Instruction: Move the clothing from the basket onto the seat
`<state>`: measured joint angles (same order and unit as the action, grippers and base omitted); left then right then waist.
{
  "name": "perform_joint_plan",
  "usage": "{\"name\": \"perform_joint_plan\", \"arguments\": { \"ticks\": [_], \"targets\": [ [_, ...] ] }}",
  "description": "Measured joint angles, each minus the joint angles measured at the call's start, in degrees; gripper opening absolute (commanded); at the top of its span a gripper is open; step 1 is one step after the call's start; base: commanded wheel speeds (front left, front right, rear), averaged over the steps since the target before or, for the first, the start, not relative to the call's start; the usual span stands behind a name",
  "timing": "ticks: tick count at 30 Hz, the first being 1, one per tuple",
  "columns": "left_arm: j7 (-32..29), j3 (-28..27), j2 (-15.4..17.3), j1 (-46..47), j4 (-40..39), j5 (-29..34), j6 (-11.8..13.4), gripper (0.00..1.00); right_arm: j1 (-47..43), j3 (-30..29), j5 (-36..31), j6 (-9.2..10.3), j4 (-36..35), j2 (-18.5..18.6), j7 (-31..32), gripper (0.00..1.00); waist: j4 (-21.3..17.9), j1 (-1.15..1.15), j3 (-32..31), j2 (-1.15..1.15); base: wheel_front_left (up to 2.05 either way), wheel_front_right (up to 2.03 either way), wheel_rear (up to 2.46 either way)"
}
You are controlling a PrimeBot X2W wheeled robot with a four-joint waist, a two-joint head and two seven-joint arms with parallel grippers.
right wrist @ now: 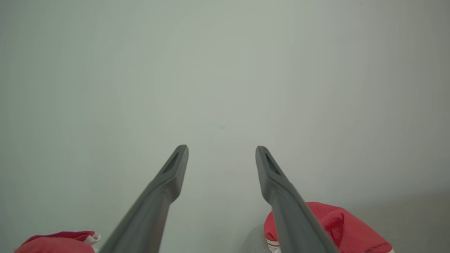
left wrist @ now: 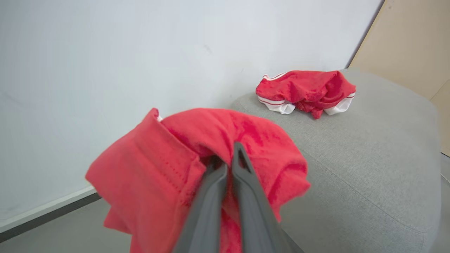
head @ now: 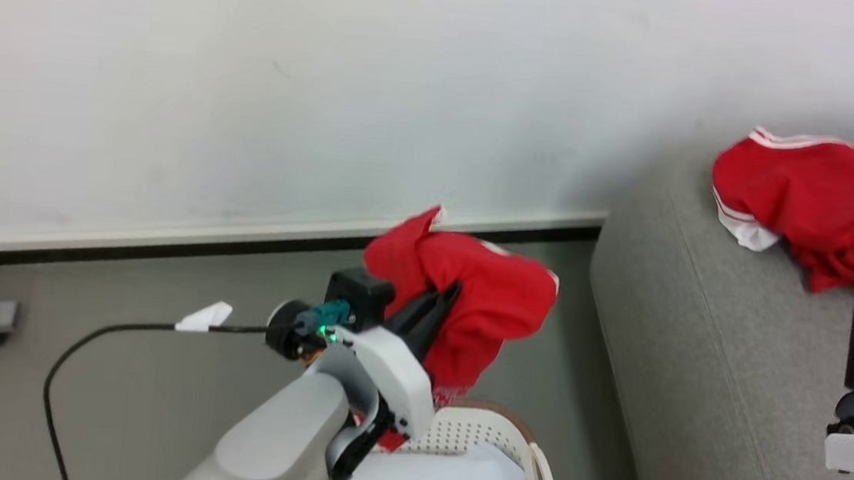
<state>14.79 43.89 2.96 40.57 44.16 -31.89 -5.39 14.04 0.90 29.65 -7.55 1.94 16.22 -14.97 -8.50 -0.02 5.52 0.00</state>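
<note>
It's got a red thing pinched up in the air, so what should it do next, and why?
Probably swing the left gripper to its right, toward the seat. It is shut on a red garment that hangs above the basket, not over the seat, where another garment already lies.

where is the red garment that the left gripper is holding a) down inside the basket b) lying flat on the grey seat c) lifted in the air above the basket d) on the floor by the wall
c: the left gripper is shut on the red garment, which hangs clear in the air just above the basket.
</note>
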Motion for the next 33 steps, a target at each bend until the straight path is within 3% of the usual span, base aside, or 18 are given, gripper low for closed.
{"name": "perform_joint_plan", "arguments": {
  "ticks": [9, 22, 33],
  "targets": [
    [-0.20, -3.02, 3.09, 2.36, -11.10, -0.23, 1.93, 0.00, -2.46, 3.42, 1.21, 0.00, 1.12, -1.22, 0.00, 1.00, 2.22, 0.00, -4.14, 0.00, 0.00, 0.00, 0.00],
    [-4.22, -3.87, 5.95, 1.62, -21.46, -1.19, 4.94, 0.00, -2.32, 10.03, 2.80, 0.00, 3.18, -0.99, 0.00, 1.00, 1.63, 0.01, -3.82, 0.00, 0.00, 0.00, 0.00],
    [-6.90, -2.00, 5.02, 1.14, -26.69, -2.27, 4.33, 0.00, 4.55, 30.19, 9.60, 0.00, 6.94, 2.45, 0.00, 1.00, 2.14, 0.02, -3.00, 0.00, 0.00, 0.00, 0.00]
  ]
}}
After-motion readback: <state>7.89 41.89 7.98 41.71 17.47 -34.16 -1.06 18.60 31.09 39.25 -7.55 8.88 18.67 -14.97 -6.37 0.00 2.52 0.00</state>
